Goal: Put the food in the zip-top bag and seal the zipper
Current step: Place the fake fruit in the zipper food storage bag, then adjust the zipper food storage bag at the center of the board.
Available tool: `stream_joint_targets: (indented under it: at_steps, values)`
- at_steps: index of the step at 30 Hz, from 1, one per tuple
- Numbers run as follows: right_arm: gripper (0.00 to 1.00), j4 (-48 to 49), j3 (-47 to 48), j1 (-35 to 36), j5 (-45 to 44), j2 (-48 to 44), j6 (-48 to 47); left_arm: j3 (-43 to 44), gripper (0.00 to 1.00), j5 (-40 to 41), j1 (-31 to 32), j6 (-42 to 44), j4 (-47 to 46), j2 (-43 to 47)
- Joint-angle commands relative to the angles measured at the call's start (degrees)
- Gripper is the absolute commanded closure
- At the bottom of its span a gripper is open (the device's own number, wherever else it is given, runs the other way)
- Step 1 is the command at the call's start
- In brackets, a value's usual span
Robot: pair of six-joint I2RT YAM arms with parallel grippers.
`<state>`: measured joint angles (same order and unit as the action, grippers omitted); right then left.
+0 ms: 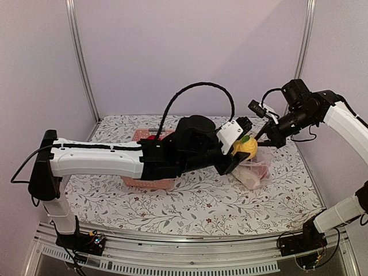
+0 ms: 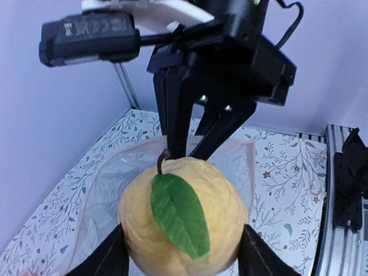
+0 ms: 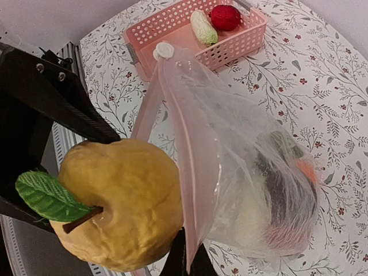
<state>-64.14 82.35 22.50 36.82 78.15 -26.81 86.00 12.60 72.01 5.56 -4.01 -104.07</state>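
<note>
My left gripper (image 1: 244, 150) is shut on a yellow toy fruit (image 2: 184, 224) with a green leaf and holds it in the air at the mouth of the zip-top bag (image 3: 247, 195). My right gripper (image 3: 187, 260) is shut on the bag's mouth edge and holds it up by the pinkish zipper strip (image 3: 191, 167). The bag (image 1: 256, 169) hangs to the table and holds several food pieces, among them an orange one (image 3: 307, 169) and a dark purple one (image 3: 282, 190). The fruit touches the outside of the strip in the right wrist view.
A pink basket (image 3: 172, 23) stands left of the bag, partly under my left arm (image 1: 115, 158) in the top view. It holds a white radish (image 3: 204, 27) and a red round piece (image 3: 225, 17). The floral table cloth (image 1: 195, 204) runs to the near edge.
</note>
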Motion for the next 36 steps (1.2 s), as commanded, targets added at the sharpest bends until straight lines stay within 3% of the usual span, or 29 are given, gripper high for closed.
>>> stream_joint_targets:
  at_steps: [1,7,13,17,20,24,31,34,36]
  values:
    - [1.00,-2.09,2.99,0.44,-1.11,-1.65,-1.02,8.13,0.31,12.87,-1.16,1.50,8.23,-5.47]
    - [1.00,-2.22,5.63,0.44,-3.31,-0.39,-0.88,13.08,0.14,18.30,0.03,7.73,6.44,-6.86]
    - [1.00,-2.19,6.16,0.44,-3.89,0.14,-0.79,4.83,0.13,9.75,1.49,10.36,1.66,1.15]
    - [1.00,-2.26,5.79,0.45,-3.85,0.12,-0.79,-0.83,0.24,-1.49,2.08,15.44,7.61,6.10]
    - [1.00,-2.77,5.02,0.44,-3.33,0.01,-1.41,0.38,0.28,-3.77,2.03,17.82,14.88,6.00]
    - [1.00,-3.41,4.58,0.46,-1.93,-0.48,-2.32,2.04,0.27,-2.95,2.09,21.12,19.17,4.19]
    - [1.00,-6.54,4.50,0.86,-0.08,-0.45,-3.83,3.23,0.27,5.03,2.32,25.12,14.59,0.08]
    - [1.00,-7.05,4.58,1.05,0.18,-0.71,-4.21,2.73,0.33,5.14,2.28,28.85,12.03,-0.82]
    - [1.00,-6.97,4.65,1.05,-0.13,-0.89,-4.22,3.55,0.48,6.64,2.47,31.19,12.01,-2.13]
